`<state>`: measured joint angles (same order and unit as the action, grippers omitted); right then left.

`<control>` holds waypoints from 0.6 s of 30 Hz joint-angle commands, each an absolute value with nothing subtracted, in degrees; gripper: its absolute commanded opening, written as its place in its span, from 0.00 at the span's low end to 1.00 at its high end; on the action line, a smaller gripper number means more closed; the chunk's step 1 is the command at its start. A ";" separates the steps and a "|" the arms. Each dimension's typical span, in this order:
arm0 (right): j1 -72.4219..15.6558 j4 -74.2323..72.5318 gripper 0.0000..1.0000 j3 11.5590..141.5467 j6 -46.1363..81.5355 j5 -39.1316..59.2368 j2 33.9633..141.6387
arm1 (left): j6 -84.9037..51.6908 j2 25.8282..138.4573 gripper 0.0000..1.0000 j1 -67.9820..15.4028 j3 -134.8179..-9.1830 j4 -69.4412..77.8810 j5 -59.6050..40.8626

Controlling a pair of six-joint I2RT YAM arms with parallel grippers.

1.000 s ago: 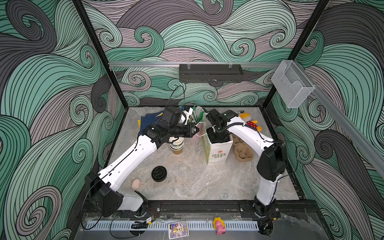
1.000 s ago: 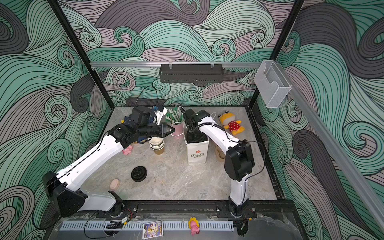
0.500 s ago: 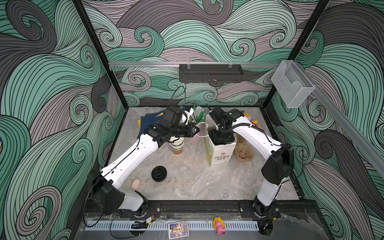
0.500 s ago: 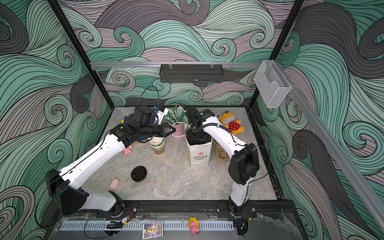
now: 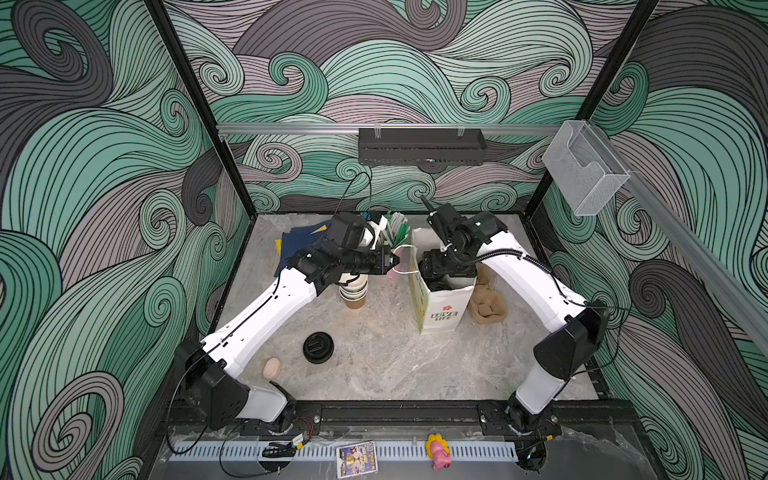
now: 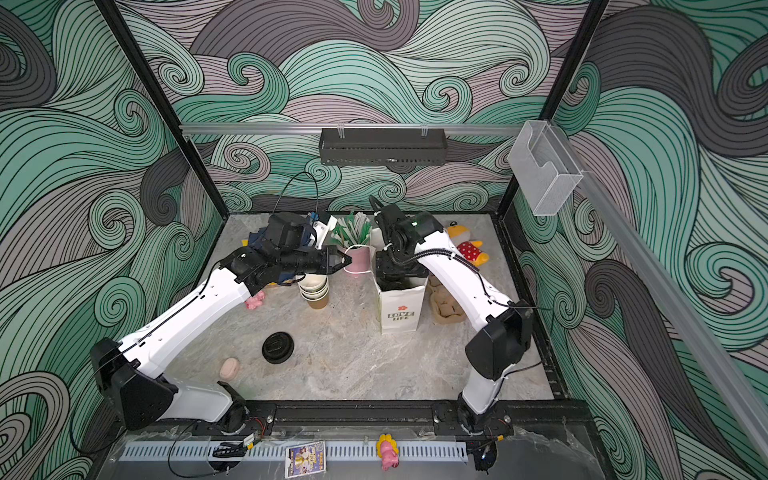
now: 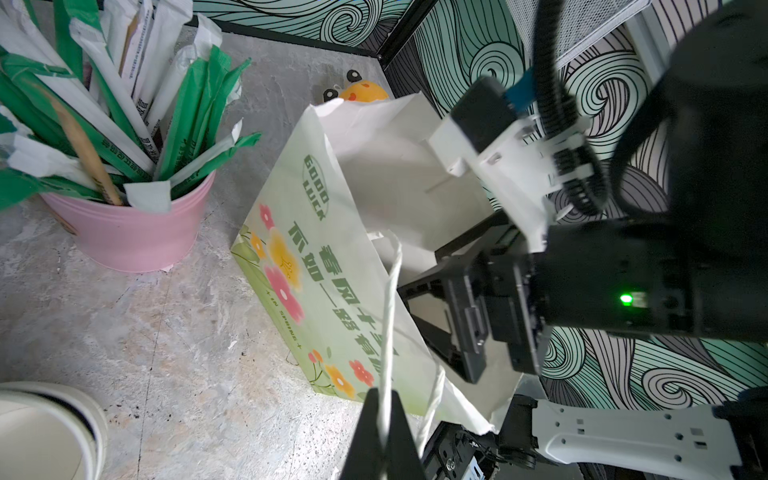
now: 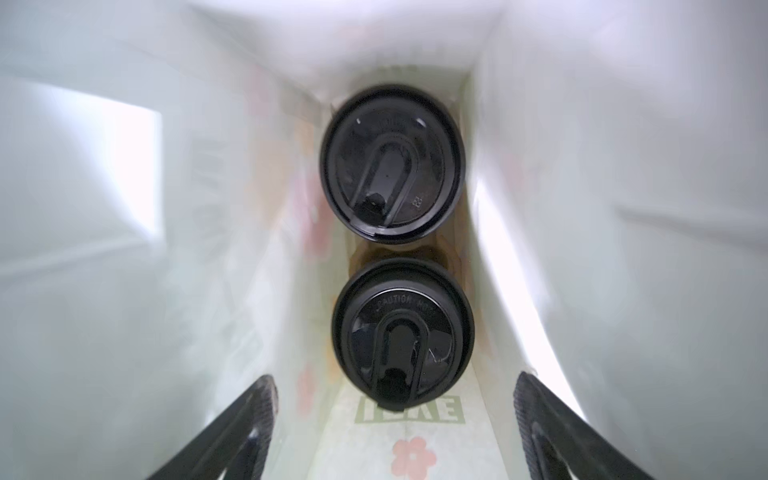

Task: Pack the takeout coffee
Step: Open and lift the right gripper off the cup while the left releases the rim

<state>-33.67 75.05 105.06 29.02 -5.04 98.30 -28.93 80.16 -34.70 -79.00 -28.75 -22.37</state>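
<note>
In both top views the white paper bag (image 5: 442, 309) stands upright on the marbled table (image 5: 386, 365); the right gripper (image 5: 439, 279) dips into its mouth. In the left wrist view the left gripper (image 7: 384, 419) is pressed closed on the bag's thin white cord handle (image 7: 390, 307). In the right wrist view the ribbed black fingers (image 8: 257, 407) stand wide apart, holding nothing; below, on the bag's floor, the first cup (image 8: 392, 162) and the second cup (image 8: 402, 328) sit side by side, showing only round black plastic lids.
</note>
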 commanded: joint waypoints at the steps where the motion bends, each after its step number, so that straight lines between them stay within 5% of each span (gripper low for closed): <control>1: -34.10 77.43 0.90 107.21 30.72 -6.96 95.42 | -27.95 80.51 0.00 -34.48 -81.25 -29.20 -23.20; 7: -34.64 74.25 0.85 108.02 30.20 -6.26 91.42 | -27.95 80.67 0.00 -34.47 -81.36 -29.18 -23.37; 10: -34.78 70.69 0.74 107.76 29.47 -4.91 88.65 | -28.00 80.60 0.01 -34.53 -81.43 -28.86 -23.66; 15: -34.94 63.81 0.65 107.37 27.73 -3.81 82.68 | -27.17 79.10 0.44 -34.43 -82.64 -28.07 -22.71; 18: -34.92 62.26 0.64 106.90 26.45 -6.43 79.34 | -26.41 76.45 0.58 -34.39 -84.53 -28.81 -19.36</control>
<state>-34.54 65.60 107.02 27.94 -4.51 82.13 -27.68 79.75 -34.70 -80.68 -28.88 -21.89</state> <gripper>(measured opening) 0.639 0.569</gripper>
